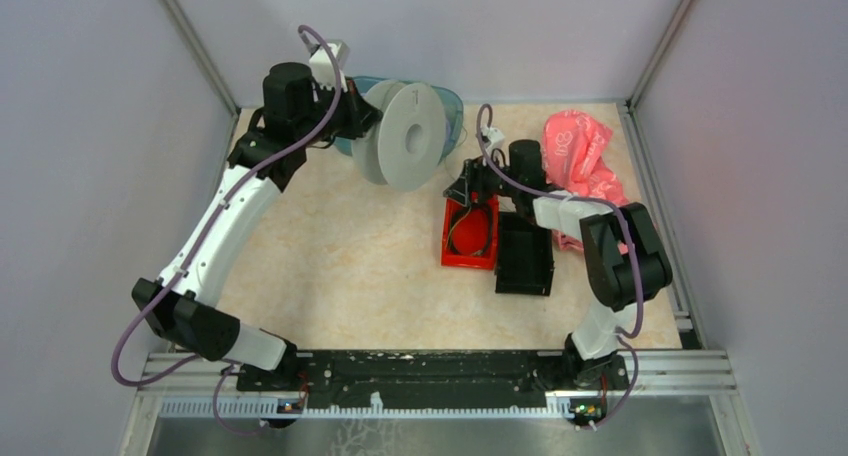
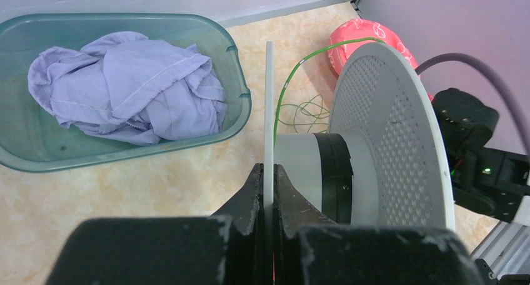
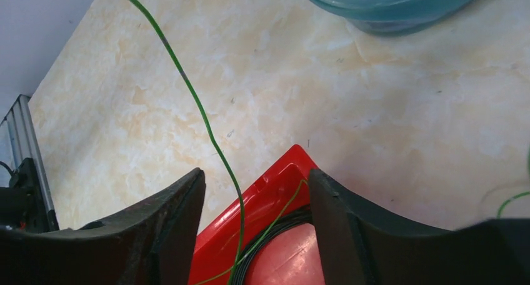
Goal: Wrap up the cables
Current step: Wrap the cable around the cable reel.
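While pale walls [image 1: 90, 126] enclose it, thin green cables [image 3: 186, 84] cross the marbled tabletop [image 1: 350, 276].

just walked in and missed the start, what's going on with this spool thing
The left gripper has its fingers clamped on one flange of the white spool, holding it on edge. A thin green wire leads in between the flanges toward the hub. The right gripper hangs open over the red bin, with green wire passing between its fingers into the bin. More wire lies loose on the table.
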